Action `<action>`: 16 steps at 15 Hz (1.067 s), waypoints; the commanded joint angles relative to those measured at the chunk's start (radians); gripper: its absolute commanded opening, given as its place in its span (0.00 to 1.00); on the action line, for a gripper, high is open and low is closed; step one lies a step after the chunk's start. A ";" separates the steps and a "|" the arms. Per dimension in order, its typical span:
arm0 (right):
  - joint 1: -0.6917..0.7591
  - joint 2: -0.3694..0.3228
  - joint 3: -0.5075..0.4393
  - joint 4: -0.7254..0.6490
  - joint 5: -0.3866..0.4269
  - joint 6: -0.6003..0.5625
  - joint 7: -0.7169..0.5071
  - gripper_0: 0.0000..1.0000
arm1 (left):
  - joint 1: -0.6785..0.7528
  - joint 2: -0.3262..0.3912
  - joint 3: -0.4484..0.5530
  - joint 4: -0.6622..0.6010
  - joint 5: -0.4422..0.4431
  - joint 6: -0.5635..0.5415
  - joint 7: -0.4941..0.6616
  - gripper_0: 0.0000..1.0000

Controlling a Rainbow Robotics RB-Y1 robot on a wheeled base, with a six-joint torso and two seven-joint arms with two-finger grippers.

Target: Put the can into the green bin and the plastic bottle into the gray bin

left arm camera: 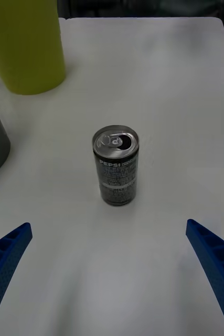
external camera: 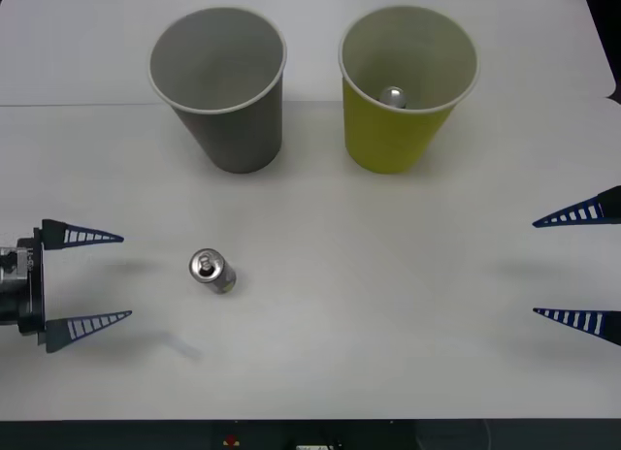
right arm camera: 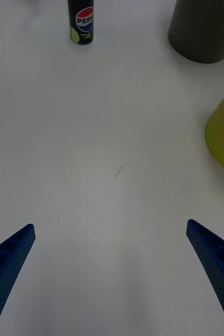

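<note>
Nearest the robot, a white table (external camera: 388, 314); bare surface between the two grippers.

Left gripper (external camera: 87, 278) at the table's left edge, low over the surface, fingers spread wide, holding nothing. Right gripper (external camera: 574, 266) at the right edge, fingers likewise spread wide, nothing between them.

Just beyond the left gripper's fingertips, toward the table's middle: the can (external camera: 212, 271), upright on the table, silver top with pull tab facing up. In the left wrist view the can (left arm camera: 116, 165) stands straight ahead between the open fingers, apart from both, dark side with Pepsi lettering. Nothing lies between the gripper and the can.

From the right wrist view the can (right arm camera: 81, 21) sits far across the table, dark label with a yellow-green patch at its base.

Farther back, two large cups stand upright side by side, apart from each other. Gray bin (external camera: 238, 130) on the left, well behind the can; inside looks empty. Green bin (external camera: 393, 135) on the right; a small silvery object (external camera: 393, 97) rests at its bottom, too small to identify.
</note>
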 commanded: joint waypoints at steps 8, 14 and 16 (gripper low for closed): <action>0.000 0.000 0.000 0.000 0.000 0.000 0.000 1.00 | -0.166 -0.055 -0.367 0.185 0.360 -0.001 -0.151 1.00; 0.000 0.000 0.000 0.000 0.000 0.000 0.000 1.00 | -0.249 -0.146 -0.502 0.280 0.458 -0.001 -0.182 1.00; 0.000 0.000 0.000 0.000 0.000 0.000 0.000 1.00 | -0.276 -0.167 -0.533 0.304 0.474 -0.001 -0.196 1.00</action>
